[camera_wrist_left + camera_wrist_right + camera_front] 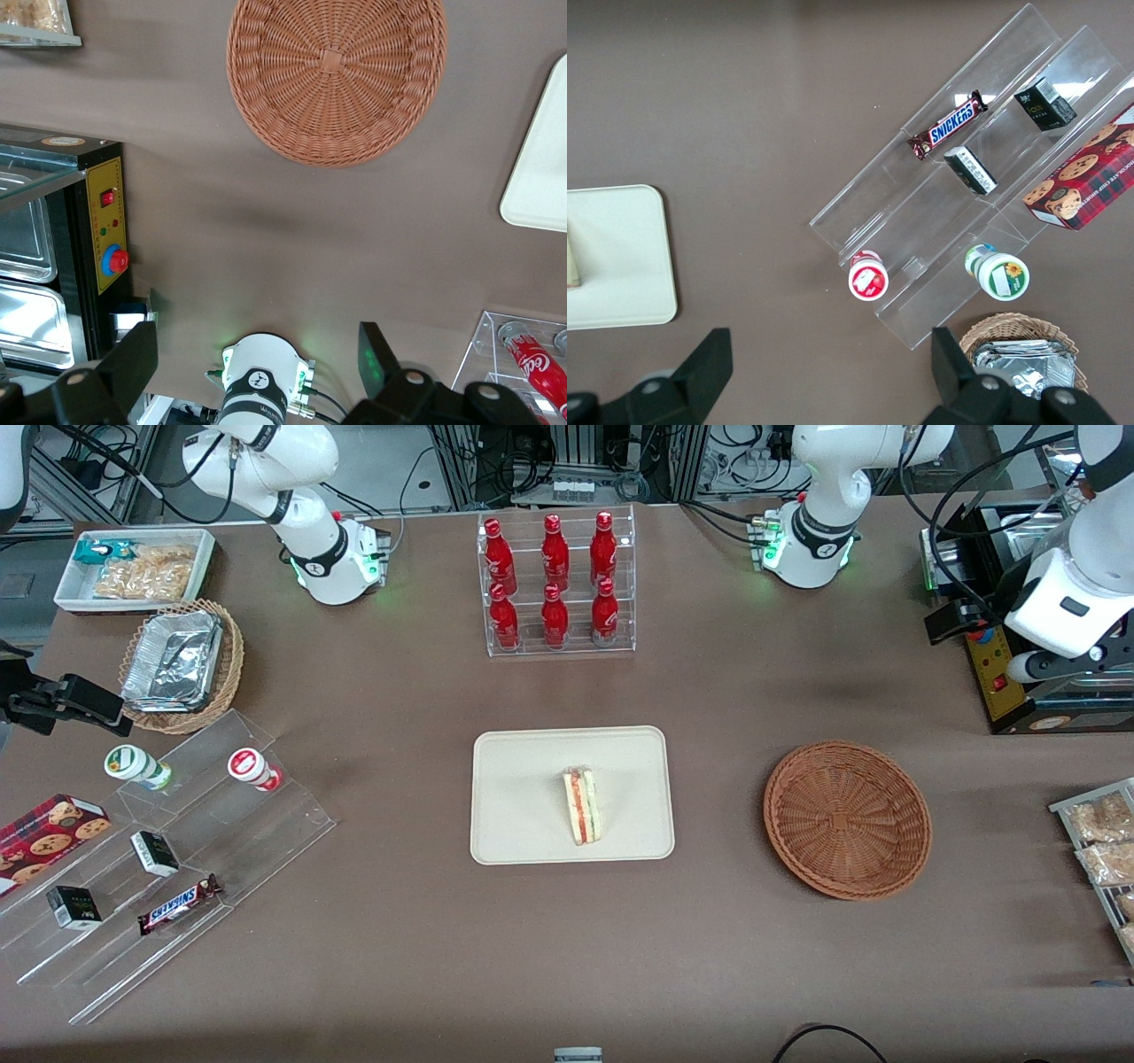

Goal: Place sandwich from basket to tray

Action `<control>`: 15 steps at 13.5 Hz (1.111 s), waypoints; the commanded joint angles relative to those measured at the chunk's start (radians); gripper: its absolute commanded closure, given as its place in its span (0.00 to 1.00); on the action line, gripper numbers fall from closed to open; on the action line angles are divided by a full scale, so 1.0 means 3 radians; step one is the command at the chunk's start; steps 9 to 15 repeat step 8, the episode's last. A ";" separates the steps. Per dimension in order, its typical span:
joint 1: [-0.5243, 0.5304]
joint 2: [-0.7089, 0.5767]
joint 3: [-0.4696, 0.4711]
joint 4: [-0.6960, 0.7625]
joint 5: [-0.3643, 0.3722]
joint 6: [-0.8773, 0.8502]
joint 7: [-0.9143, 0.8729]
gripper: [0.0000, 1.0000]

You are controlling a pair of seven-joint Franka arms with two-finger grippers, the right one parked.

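end effector (257,372) raised at working arm's end, bare table between tray (514,841) and basket (912,815)

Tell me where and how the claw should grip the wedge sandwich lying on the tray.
Judging by its pose, come straight down and close across the two flat bread faces of the pale triangular wedge sandwich, mid-length. It stands on edge on the cream rectangular tray, filling stripe up. The open claw is raised, near the black appliance.
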 commanded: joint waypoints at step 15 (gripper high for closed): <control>0.0287 0.0097 -0.0303 0.0234 -0.0026 -0.0021 0.0038 0.00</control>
